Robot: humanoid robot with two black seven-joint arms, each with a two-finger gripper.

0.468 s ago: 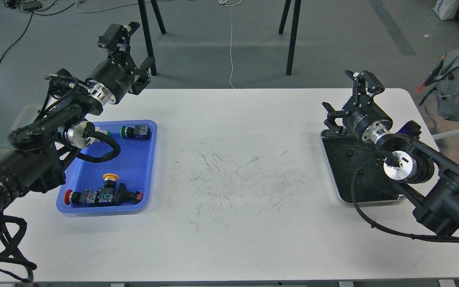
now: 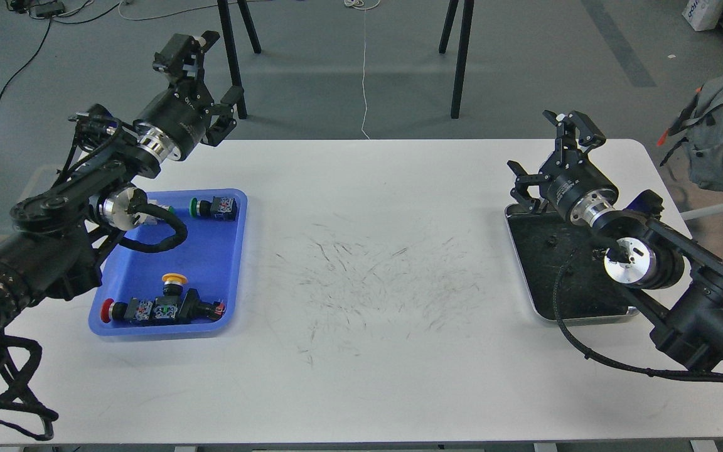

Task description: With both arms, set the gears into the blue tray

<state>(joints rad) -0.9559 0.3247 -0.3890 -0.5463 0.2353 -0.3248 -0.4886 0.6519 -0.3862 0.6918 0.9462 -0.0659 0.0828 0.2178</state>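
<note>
The blue tray (image 2: 211, 251) lies at the table's left and holds several push-button switches. At least two tiny black gears rest on the dark bottom of a silver tray (image 2: 587, 289) at the right. My left gripper (image 2: 223, 66) is raised beyond the table's far left edge, behind the blue tray, open and with nothing between its fingers. My right gripper (image 2: 534, 141) hovers over the silver tray's far left corner, also open and empty, a short way behind the gears. My right forearm covers part of the silver tray.
In the blue tray are a green-capped switch (image 2: 211, 207) at the back and red- and yellow-capped ones (image 2: 160, 304) at the front. Black stand legs (image 2: 459, 56) rise behind the table, and a grey backpack (image 2: 722, 135) hangs at the right. The table's middle shows scuff marks (image 2: 374, 276).
</note>
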